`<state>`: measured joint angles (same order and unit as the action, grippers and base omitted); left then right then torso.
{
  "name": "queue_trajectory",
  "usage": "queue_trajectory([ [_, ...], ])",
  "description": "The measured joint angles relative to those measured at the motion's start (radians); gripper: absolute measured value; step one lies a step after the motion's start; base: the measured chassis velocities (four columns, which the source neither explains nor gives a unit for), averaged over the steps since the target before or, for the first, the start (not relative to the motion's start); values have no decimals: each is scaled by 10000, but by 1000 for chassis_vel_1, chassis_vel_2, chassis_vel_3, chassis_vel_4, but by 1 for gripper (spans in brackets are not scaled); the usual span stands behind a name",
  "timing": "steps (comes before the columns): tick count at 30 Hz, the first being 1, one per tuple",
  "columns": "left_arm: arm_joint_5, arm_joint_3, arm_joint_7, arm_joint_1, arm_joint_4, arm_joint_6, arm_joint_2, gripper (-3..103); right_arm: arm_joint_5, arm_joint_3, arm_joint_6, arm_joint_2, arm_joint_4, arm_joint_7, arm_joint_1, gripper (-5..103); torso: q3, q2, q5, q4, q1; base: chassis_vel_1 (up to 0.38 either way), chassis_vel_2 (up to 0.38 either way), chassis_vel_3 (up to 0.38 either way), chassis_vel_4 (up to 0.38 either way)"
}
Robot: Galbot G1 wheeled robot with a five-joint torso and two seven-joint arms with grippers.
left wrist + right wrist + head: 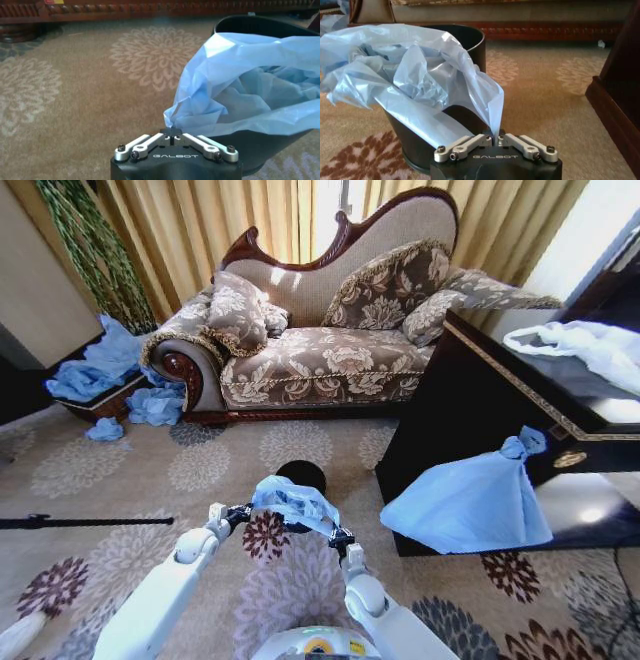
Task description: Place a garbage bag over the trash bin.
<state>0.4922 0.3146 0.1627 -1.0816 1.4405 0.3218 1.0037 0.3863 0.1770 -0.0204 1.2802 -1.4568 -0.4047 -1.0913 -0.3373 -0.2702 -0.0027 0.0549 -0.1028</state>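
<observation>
The small black trash bin (303, 475) stands on the carpet in front of me, also seen as the trash bin (260, 28) and the trash bin (465, 37) in the wrist views. A thin light-blue garbage bag (292, 503) hangs stretched over its near rim, partly open and crumpled; the garbage bag (250, 86) and garbage bag (415, 71) fill much of the wrist views. My left gripper (241, 513) (172, 134) is shut on the bag's left edge. My right gripper (338, 535) (495, 135) is shut on its right edge.
A patterned sofa (320, 330) stands beyond the bin. A dark cabinet (480, 410) rises at right with a larger knotted blue bag (470, 500) leaning on it and a white bag (590, 345) on top. More blue bags (110, 370) lie at left.
</observation>
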Motion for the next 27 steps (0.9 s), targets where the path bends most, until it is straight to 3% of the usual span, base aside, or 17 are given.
queue_trajectory([
  [8,-54,-12,9,150,-242,-153,35,0,-181,-98,263,203,523,40,337,0,-1,0,0,0,0,0,0,0,0],
  [13,-29,-15,10,145,-74,-152,22,0,26,-47,59,29,-73,-38,264,3,-1,0,1,1,0,0,0,0,0],
  [14,-27,-15,9,123,-37,-152,13,0,153,-3,16,-39,-338,-122,172,14,-1,0,2,0,0,0,0,0,0],
  [15,-25,-14,9,96,-6,-153,3,0,319,12,-48,-113,-644,-252,56,14,-1,0,1,0,0,0,0,0,0],
  [16,-21,-10,10,77,20,-152,-2,0,414,20,-79,-154,-813,-322,-7,25,0,0,0,0,0,0,0,0,0],
  [18,-14,9,10,26,76,-153,-15,0,710,22,-225,-251,-1290,-499,-195,25,-1,0,0,0,0,0,0,0,0],
  [21,-8,33,10,-49,165,-160,-43,0,1332,-108,-518,-382,-2169,-872,-567,47,-1,0,1,0,0,0,0,0,0],
  [23,-4,38,10,-59,191,-162,-50,0,1521,-171,-617,-439,-2506,-975,-690,52,0,0,0,0,0,0,0,0,0],
  [26,1,42,10,-60,218,-172,-56,0,1834,-202,-771,-531,-3072,-1138,-914,52,0,0,0,1,0,0,0,0,0],
  [27,3,43,10,-59,232,-179,-57,0,2078,-199,-858,-541,-3371,-1231,-1001,63,0,0,0,1,0,0,0,0,0],
])
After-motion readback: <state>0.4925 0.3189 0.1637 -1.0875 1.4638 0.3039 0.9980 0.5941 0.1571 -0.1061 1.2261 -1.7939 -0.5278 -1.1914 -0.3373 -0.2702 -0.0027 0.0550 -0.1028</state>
